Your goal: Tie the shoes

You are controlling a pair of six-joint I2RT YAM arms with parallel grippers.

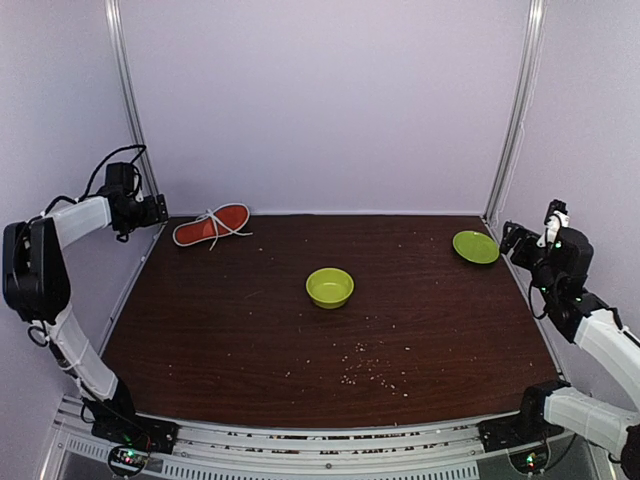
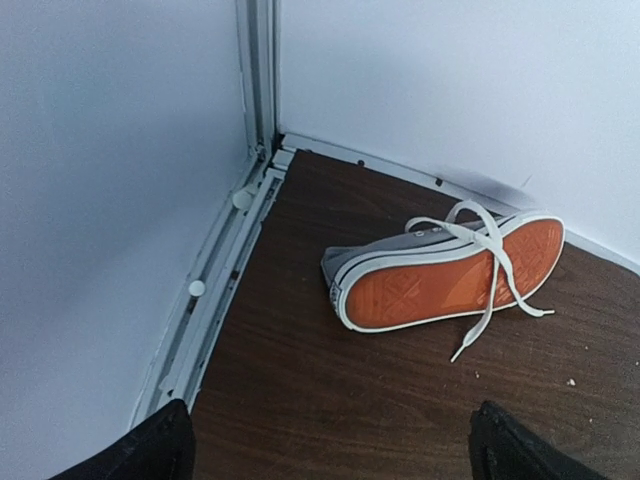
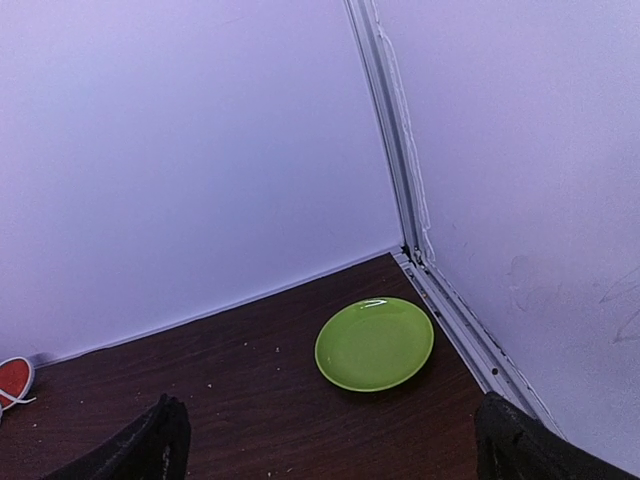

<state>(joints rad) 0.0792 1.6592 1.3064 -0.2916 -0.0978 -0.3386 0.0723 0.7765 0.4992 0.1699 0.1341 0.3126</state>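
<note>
A single grey shoe (image 1: 210, 226) lies on its side in the far left corner of the table, its red-orange sole (image 2: 440, 285) facing the room. Its white laces (image 2: 492, 262) hang loose and untied across the sole. My left gripper (image 1: 158, 211) hovers just left of the shoe, raised off the table. In the left wrist view the left gripper (image 2: 330, 452) is open and empty, with the shoe ahead of its fingers (image 2: 160, 448). My right gripper (image 1: 509, 238) is open and empty at the far right; a sliver of the shoe (image 3: 12, 380) shows at the left edge of its view.
A green bowl (image 1: 329, 287) stands mid-table. A green plate (image 1: 475, 247) lies in the far right corner, just ahead of the right gripper (image 3: 330, 445). White walls and metal frame posts (image 2: 258, 90) close in the table. Crumbs (image 1: 365, 372) dot the near middle.
</note>
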